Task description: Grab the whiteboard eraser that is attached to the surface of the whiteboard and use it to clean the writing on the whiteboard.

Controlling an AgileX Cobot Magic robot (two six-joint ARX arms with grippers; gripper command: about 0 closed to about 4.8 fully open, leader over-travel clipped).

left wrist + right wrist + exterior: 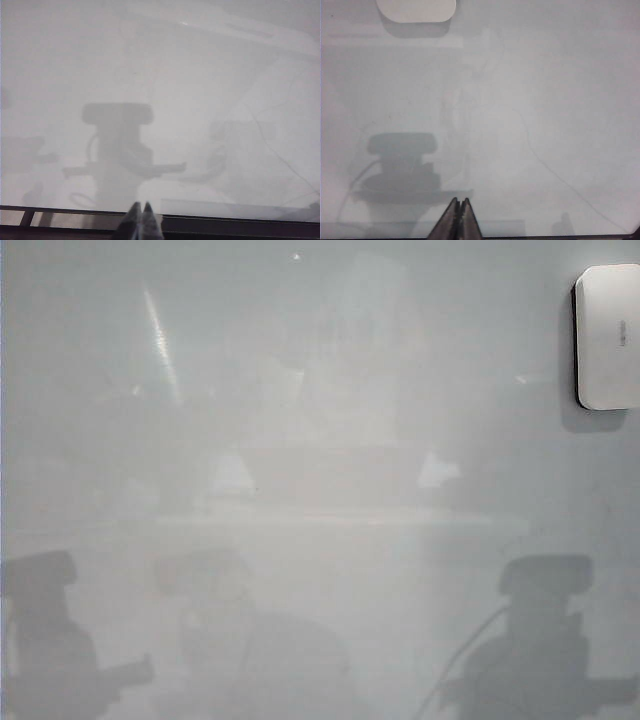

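Observation:
The whiteboard [320, 390] is a glossy pale grey board that fills the exterior view. At its right edge, high up, the white whiteboard eraser [608, 336] sticks to it, its black felt edge showing. The eraser [416, 10] also shows in the right wrist view, far ahead of my right gripper [459, 201], which is shut with nothing in it. By the board's dark lower frame, my left gripper [140, 205] is shut and empty too. No writing shows in any view. Neither gripper itself appears in the exterior view, only grey shadows.
Grey shadows of the two arms [545, 640] lie low on the board, with faint reflections across its middle. A dark frame rail [225, 222] runs along the board's edge below the left gripper.

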